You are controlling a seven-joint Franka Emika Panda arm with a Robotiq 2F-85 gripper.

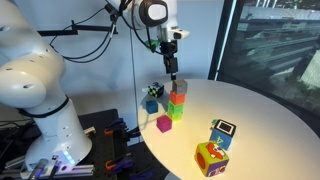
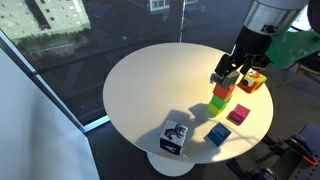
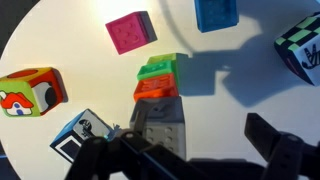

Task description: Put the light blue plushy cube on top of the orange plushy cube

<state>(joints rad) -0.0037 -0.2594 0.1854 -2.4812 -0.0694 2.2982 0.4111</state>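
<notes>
The fingers (image 3: pixel 285 150) hang spread apart above a round white table (image 1: pixel 260 105) beside dark windows (image 1: pixel 270 40).

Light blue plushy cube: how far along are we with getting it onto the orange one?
Done: nothing yet. The light blue plushy cube sits on the table beside the orange plushy cube, not on it. In hand: nothing. The gripper is open and empty above the stack of small blocks. Left: move to the light blue cube, grasp it, lift it and set it on the orange one.
</notes>
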